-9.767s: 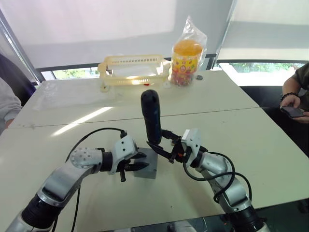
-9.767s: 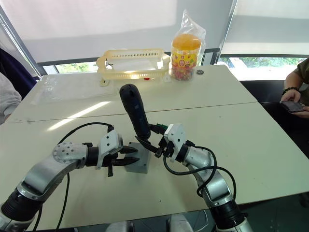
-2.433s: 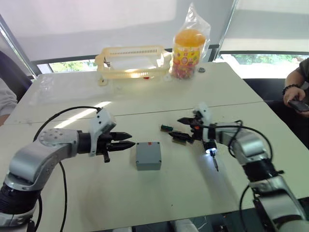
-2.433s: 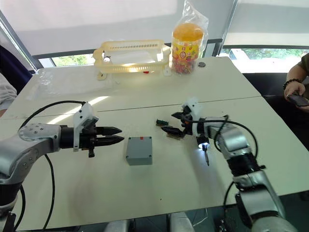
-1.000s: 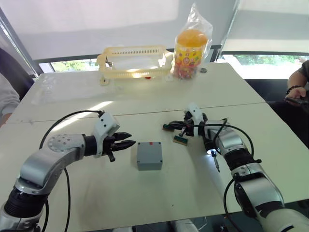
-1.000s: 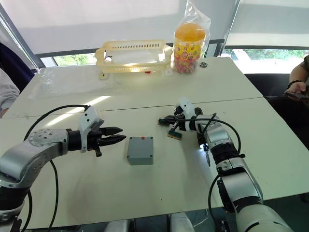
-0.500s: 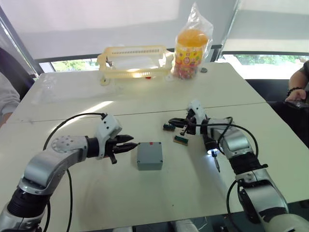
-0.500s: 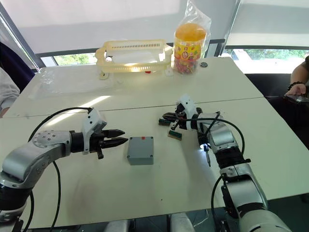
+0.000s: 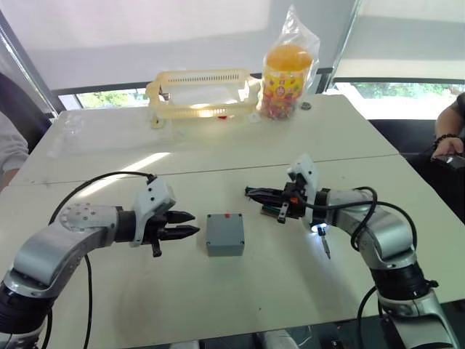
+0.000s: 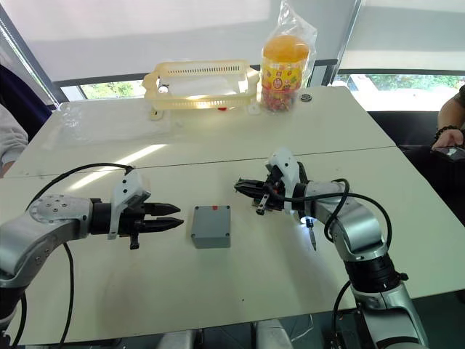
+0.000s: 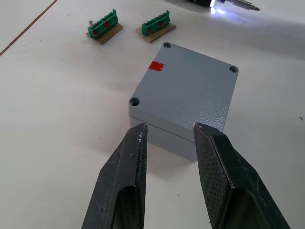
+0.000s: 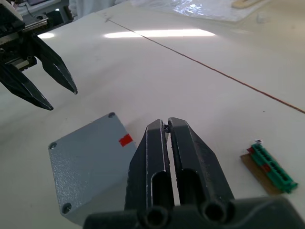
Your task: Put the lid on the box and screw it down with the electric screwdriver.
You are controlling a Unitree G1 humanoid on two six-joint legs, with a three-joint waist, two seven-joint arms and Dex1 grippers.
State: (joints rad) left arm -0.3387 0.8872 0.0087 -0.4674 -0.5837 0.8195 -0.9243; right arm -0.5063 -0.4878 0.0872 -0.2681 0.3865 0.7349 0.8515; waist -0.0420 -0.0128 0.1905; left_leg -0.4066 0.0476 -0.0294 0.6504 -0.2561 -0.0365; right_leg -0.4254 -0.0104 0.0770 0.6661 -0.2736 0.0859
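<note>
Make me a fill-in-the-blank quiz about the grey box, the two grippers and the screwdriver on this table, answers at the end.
1. The left gripper, aimed at the box, has its fingers ___.
2. The small mark on the lid is coloured ___.
3. The right gripper has its fingers ___.
4. The electric screwdriver lies on the table with the ring at its tip ___.

Missing words: open; red; shut; lit.

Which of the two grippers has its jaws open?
The left gripper: its jaws stand apart, pointing at the box. The right gripper has its jaws pressed together.
</note>
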